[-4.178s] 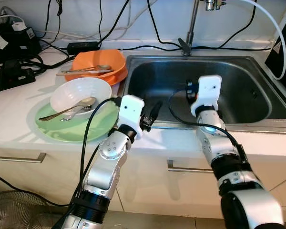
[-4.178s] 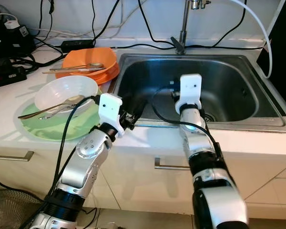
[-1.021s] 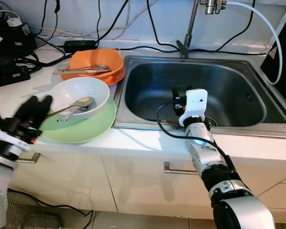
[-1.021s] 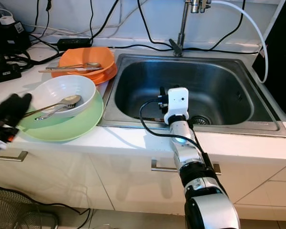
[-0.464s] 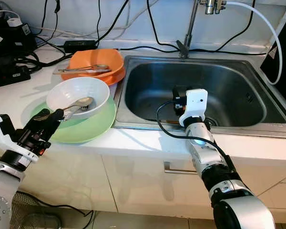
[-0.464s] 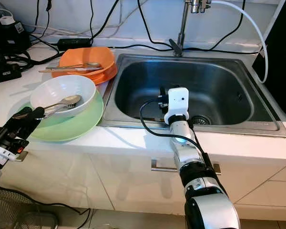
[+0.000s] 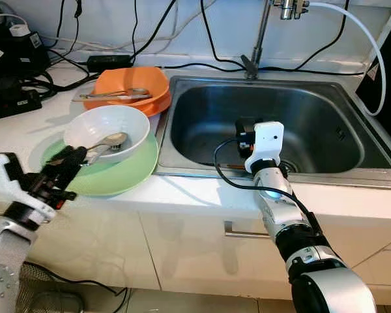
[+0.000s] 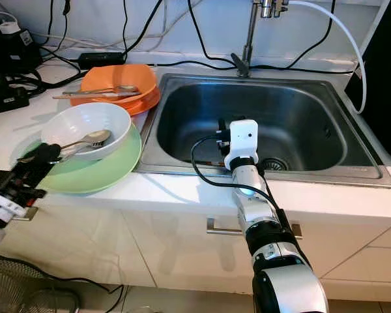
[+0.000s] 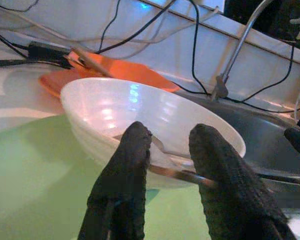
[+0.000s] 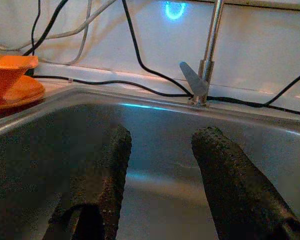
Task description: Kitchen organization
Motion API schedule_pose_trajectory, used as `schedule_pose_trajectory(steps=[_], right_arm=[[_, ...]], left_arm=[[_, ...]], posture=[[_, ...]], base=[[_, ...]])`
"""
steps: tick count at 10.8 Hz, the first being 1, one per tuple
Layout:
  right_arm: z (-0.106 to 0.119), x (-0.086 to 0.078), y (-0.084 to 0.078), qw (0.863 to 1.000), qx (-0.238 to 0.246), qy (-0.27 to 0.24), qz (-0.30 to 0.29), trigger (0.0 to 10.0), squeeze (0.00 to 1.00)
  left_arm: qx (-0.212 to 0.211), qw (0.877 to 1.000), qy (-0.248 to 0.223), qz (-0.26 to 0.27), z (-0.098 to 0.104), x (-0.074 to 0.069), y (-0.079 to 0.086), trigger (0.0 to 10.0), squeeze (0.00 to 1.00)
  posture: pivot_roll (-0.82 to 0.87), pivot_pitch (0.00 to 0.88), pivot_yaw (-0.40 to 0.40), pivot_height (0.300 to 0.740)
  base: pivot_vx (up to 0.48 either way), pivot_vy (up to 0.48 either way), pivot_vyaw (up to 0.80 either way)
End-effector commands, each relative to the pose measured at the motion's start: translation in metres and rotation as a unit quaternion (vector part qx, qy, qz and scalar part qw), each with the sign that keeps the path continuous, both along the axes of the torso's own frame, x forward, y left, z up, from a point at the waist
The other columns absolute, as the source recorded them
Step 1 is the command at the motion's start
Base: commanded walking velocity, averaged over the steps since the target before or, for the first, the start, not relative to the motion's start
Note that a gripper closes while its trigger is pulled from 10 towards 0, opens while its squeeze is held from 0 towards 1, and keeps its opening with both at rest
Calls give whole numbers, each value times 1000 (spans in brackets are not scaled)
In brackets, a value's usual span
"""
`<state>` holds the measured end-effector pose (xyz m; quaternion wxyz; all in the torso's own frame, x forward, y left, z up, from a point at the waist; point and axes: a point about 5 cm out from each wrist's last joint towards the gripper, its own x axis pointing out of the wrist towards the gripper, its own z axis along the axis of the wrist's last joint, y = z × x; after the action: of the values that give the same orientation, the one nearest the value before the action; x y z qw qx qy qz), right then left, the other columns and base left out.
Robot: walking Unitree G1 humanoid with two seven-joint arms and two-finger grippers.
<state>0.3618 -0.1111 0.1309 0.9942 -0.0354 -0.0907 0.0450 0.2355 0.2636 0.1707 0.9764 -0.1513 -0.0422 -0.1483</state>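
Note:
A white bowl (image 7: 107,130) stands on a green plate (image 7: 120,177) on the counter, left of the sink. A metal spoon (image 7: 115,139) lies in it, its handle sticking out over the near-left rim. My left gripper (image 7: 73,156) is at that handle's end, open; in the left wrist view the handle (image 9: 174,173) runs across the gap between the fingers (image 9: 132,155). An orange dish (image 7: 131,87) with more cutlery (image 7: 117,96) sits behind. My right gripper (image 10: 160,145) hangs open inside the sink (image 7: 326,111) with nothing between its fingers.
A tap (image 7: 259,36) rises behind the sink, with black cables (image 7: 182,39) along the wall. Power bricks and plugs (image 7: 13,65) crowd the far left of the counter. A white hose (image 7: 368,39) curves down at the right. Drawer handles (image 7: 244,231) sit below the counter edge.
My left arm has swung from the sink's front edge out to the left, then reached in until its fingertips are at the spoon handle. The right gripper stays in the sink.

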Motion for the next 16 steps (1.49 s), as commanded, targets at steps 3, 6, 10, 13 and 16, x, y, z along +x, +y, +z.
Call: schedule_pose_trajectory(steps=[3, 6, 10, 13, 16], right_arm=[[7, 3, 3, 1000, 7, -10, 3, 10000, 0], [7, 4, 2, 1000, 7, -10, 2, 10000, 0], [6, 4, 2, 1000, 5, -7, 1, 10000, 0], [8, 5, 1, 1000, 5, -11, -1, 10000, 0], [13, 7, -10, 1000, -5, -21, -18, 10000, 0]], left_arm=[[27, 999, -11, -14, 9, 3, -3, 0, 0], [28, 999, -17, -16, 11, 5, -3, 0, 0], [29, 997, -69, 2, 31, 11, -4, 0, 0], [1, 984, -179, -13, 84, 24, -20, 10000, 0], [-2, 968, -234, -94, 120, 37, -78, 10000, 0]], posture=[[177, 0, 28, 740], [173, 0, 30, 740], [181, 0, 27, 740], [166, 0, 31, 740], [162, 0, 37, 740]], base=[[0, 0, 0], [0, 0, 0], [0, 0, 0], [0, 0, 0], [0, 0, 0]])
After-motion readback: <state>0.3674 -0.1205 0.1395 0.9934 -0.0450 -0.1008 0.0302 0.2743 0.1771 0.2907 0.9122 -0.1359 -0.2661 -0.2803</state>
